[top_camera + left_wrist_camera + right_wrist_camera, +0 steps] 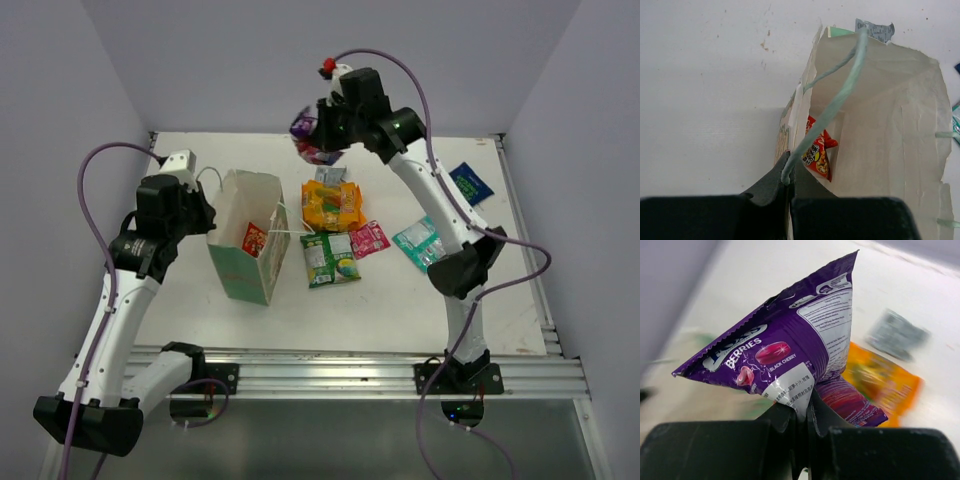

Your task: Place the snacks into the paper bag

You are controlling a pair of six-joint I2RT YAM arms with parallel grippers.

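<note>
1. Left wrist view: the left tool [789, 175] has its dark fingers pressed together on the thin pale string handle [840, 95] of the tall beige paper bag [890, 125], which has a green lower band. The bag's mouth gapes open, and one small red shiny packet [817, 155] lies inside against a wall
2. From the top camera, the left arm is bent, with its wrist turned in at the bag's left rim. The bag stands upright on the white counter [340, 320]
3. Right of the bag lie a flat green packet [329, 258], a pink packet [369, 239], a teal packet [420, 243] and an orange packet [332, 205]. A silver-grey packet [329, 175] and a dark blue packet [469, 183] lie farther back
4. Farthest off, the right tool [807, 415] pinches a shiny purple berry packet [785, 355] by one edge. It is raised clear of the counter, with the right arm stretched long
5. The bag's mouth lies leftward of and nearer than that packet, so I judge the carry must run nearer and left. The packet's long axis juts away from the fingers, so it probably needs tipping down to enter
</note>
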